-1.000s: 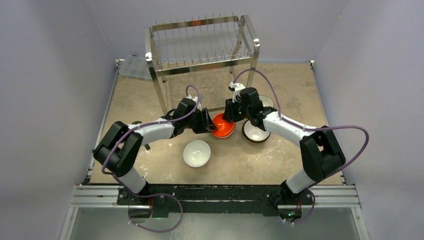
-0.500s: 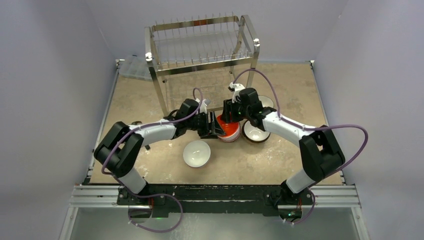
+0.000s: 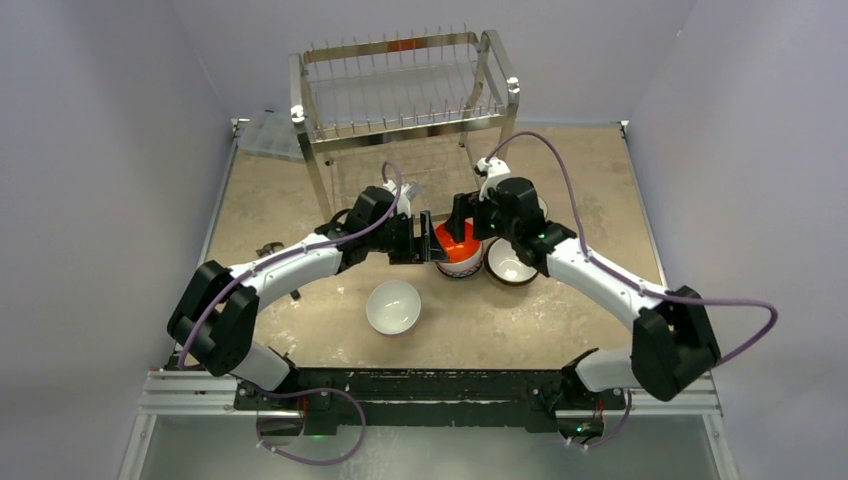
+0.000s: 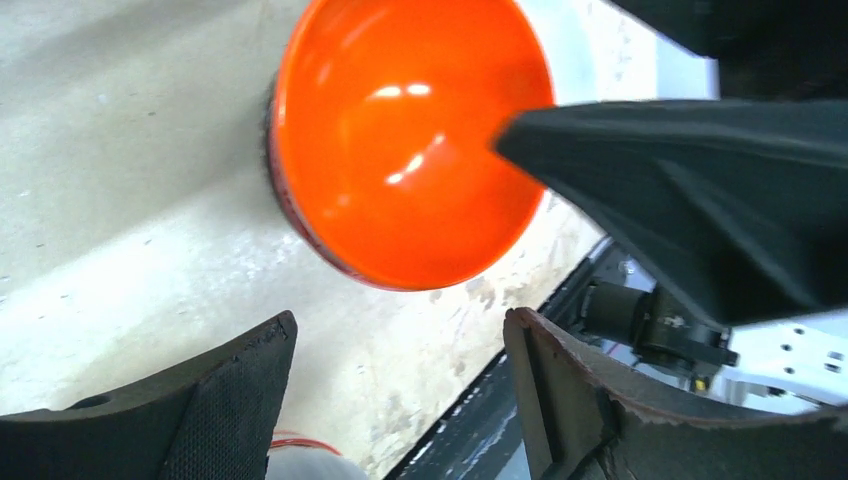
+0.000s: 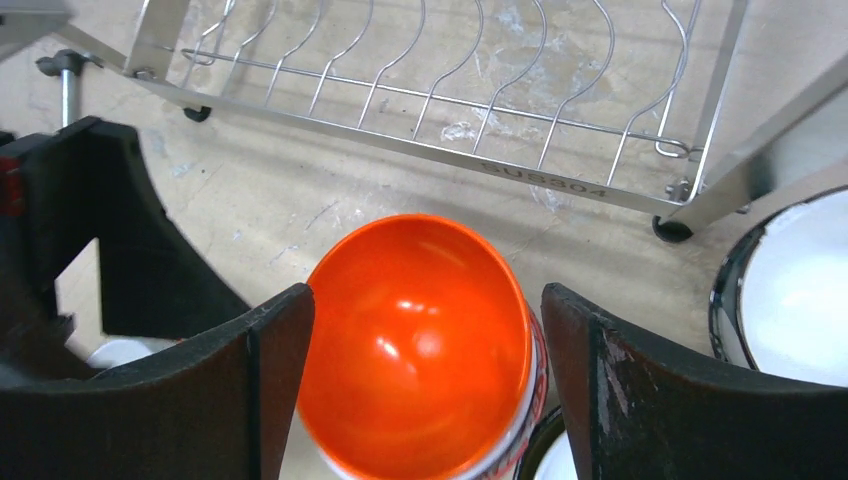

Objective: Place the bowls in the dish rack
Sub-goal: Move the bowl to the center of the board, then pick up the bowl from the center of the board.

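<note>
The orange bowl (image 3: 455, 243) is seen tilted near the middle of the table (image 3: 600, 330), at 6 o'clock from the dish rack (image 3: 400, 95). What it leans on is hidden, and its white outside is only partly shown. The left gripper (image 3: 428, 238) is placed at its 9 o'clock, fingers spread, with nothing held between them. The right gripper (image 3: 462, 212) is set at its 12 o'clock, fingers parted wide over the bowl, whose edges are lost behind them. Contact there cannot be made out. A dark-sided bowl (image 3: 508, 265) just beside it at 4 o'clock is partly covered by the right arm (image 3: 590, 275). A white bowl (image 3: 393, 306) is seen apart at 7 o'clock.
</note>
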Controlling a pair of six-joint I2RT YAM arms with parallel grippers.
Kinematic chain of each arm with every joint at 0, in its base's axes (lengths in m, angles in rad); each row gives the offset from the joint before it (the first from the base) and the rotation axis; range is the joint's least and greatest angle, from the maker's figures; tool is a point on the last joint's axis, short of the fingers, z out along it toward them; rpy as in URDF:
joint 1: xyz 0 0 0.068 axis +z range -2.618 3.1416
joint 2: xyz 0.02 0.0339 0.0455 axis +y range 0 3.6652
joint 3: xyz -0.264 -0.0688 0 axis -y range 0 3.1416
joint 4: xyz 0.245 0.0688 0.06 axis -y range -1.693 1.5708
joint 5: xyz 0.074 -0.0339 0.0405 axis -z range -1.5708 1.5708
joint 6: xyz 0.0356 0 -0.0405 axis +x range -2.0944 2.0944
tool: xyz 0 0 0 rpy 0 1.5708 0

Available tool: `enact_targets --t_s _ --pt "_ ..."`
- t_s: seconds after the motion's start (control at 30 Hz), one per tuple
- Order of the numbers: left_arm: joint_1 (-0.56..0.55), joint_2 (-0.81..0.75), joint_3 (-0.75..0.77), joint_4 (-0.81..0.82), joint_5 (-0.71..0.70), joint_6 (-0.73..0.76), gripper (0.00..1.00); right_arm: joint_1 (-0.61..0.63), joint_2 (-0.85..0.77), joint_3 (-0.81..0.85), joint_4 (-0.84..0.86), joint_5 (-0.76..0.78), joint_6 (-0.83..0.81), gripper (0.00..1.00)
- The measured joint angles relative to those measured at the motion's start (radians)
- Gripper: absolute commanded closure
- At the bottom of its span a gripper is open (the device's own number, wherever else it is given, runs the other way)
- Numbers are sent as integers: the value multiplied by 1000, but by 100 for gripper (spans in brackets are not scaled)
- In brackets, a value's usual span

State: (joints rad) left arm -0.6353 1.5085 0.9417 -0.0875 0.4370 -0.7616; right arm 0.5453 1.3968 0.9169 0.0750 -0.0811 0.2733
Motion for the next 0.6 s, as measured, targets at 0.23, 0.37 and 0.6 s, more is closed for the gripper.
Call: enact_targets --t_s 0.23,0.37,0.6 --pt "0 -29 0 -72 -83 43 23 0 -127 -71 0 11 10 9" --pt "0 -44 0 -76 -105 49 23 0 -127 -93 -2 12 19 10" --pt "0 -44 -4 -66 -130 41 26 1 -113 -114 -2 20 48 13"
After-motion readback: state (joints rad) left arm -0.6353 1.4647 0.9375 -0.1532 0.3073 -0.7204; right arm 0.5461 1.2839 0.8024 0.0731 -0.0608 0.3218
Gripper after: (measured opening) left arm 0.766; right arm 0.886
